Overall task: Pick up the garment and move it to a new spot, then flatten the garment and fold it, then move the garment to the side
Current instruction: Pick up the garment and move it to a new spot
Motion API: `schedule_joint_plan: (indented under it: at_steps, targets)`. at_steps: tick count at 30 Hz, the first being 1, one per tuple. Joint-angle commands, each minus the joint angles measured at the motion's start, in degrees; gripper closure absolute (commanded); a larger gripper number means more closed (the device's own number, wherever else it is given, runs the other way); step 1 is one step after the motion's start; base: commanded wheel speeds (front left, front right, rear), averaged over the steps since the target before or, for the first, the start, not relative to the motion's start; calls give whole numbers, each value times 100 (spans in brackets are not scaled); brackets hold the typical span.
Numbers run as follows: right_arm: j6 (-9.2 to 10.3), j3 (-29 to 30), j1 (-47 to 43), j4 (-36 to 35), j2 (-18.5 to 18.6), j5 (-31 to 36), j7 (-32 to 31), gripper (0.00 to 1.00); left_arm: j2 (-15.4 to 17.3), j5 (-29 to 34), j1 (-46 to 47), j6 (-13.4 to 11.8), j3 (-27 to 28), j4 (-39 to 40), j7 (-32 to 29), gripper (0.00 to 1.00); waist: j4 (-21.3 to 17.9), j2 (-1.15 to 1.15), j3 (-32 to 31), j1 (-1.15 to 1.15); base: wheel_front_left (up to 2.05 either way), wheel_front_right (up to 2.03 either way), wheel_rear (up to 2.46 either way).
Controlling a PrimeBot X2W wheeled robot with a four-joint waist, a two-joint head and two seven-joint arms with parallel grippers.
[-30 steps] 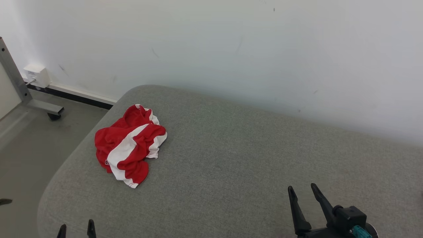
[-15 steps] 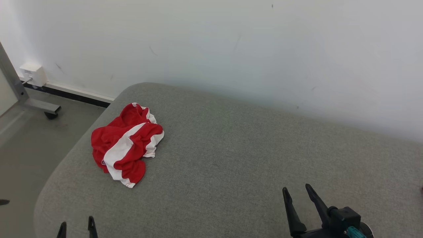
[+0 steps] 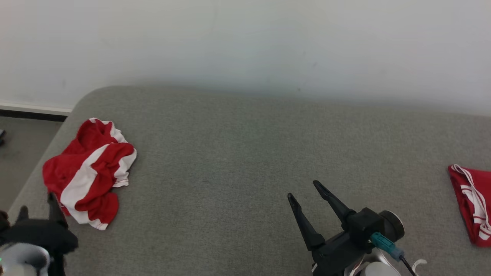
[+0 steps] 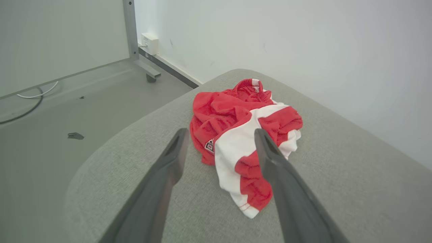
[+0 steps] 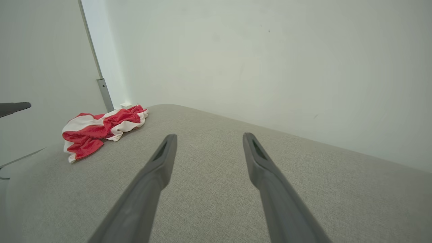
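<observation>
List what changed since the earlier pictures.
The head camera swung, shifting the whole view. The open left gripper came forward toward the crumpled red-and-white cloth garment. Nothing grasped. The garment lies unmoved on the grey fabric bench; the right gripper stayed open.

Head view downward, wrist views low, all sharing garment

red-and-white striped garment, grey cushion
</observation>
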State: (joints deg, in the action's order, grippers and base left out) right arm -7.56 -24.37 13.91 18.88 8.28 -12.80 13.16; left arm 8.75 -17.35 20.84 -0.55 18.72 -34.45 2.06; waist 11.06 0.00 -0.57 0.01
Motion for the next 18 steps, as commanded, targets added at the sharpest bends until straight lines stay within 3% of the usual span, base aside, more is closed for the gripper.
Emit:
schedule_joint_plan:
  at_steps: [1,4,8,13,18]
  targets:
    - [17,-176,177,-129,119,-47,-63,0,76,-223,325,-15,163,-99,-101,0,-752,0,959,-1,0,0,0]
    - [17,-352,329,-321,280,-94,-136,0,186,-455,675,-33,332,-265,-359,0,-897,0,1267,-1,0,0,0]
    - [17,-458,540,-743,478,-159,-215,0,491,-789,1284,-145,537,-504,-1141,0,-1124,0,1866,-1,0,0,0]
    - [17,-405,594,-1128,603,-139,-288,0,858,-850,1684,-461,548,-721,-2098,0,-1218,0,2354,-1,0,0,0]
    - [17,-300,531,-1271,660,-142,-320,0,995,-784,1636,-768,457,-870,-2857,0,-1202,0,2455,-1,0,0,0]
